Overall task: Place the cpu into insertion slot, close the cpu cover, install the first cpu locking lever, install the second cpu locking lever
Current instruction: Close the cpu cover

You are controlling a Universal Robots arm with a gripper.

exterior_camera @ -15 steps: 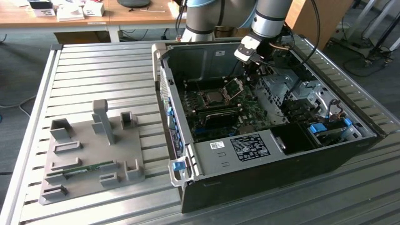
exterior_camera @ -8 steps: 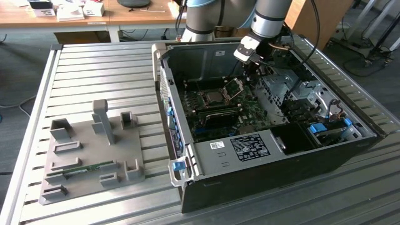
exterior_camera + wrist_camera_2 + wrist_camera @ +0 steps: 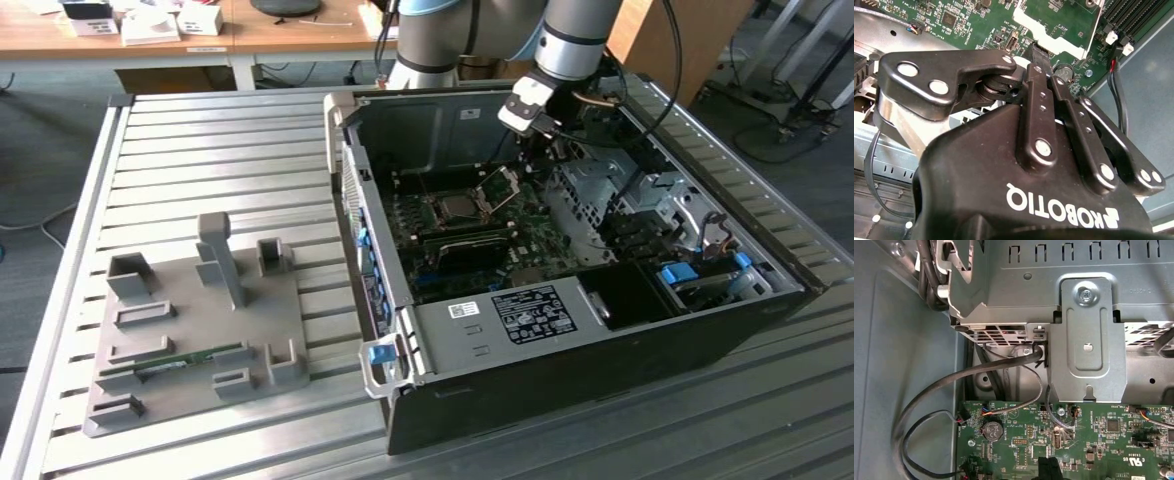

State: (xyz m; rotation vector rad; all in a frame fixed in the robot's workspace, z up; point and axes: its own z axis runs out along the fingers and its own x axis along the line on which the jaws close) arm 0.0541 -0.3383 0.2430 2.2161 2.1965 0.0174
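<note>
exterior view: high, far, whole case (image 3: 574,400) | both wrist views: close, sharing green board (image 3: 1094,437)

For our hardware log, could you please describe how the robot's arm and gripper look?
The arm is silver-grey tubing with a light-blue joint cap and a black cable beside it. The gripper is glossy black, with silver rivets and white lettering.
</note>
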